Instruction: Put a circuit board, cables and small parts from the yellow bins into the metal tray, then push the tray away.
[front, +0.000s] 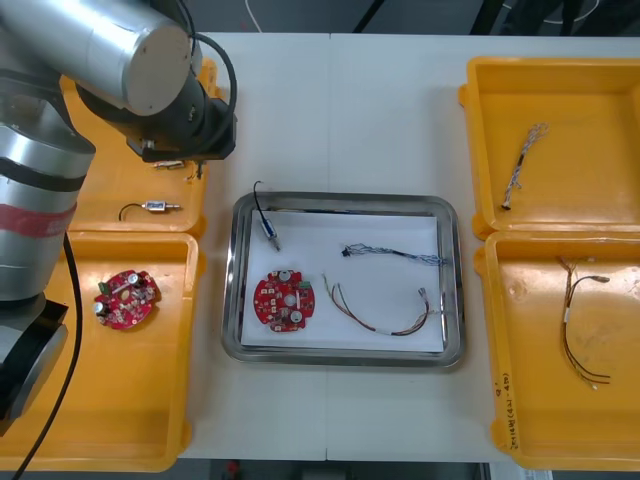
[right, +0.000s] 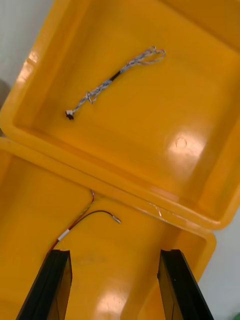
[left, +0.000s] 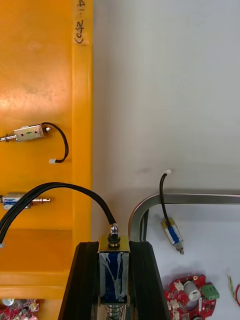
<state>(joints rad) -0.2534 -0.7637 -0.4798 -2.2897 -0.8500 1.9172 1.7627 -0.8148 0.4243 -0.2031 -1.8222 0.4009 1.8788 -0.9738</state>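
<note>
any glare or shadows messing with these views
Right wrist view: glare spots on the far right bin floor and on the near right bin under the open right gripper. Front view: tray rim reflects light; left arm hides part of the far left bin. Left wrist view: sheen on that bin beside the left gripper, shut on a small part.

Yellow bins (front: 560, 120), a silver-rimmed metal tray (front: 345, 198) white inside. Red circuit boards (front: 284, 300), a twisted blue and white cable (front: 400, 254), a red and yellow cable (front: 372, 324). Black fingers (left: 85, 280) on the left gripper (left: 114, 246), blue-banded silver on the small metal part (left: 113, 272) held there.
</note>
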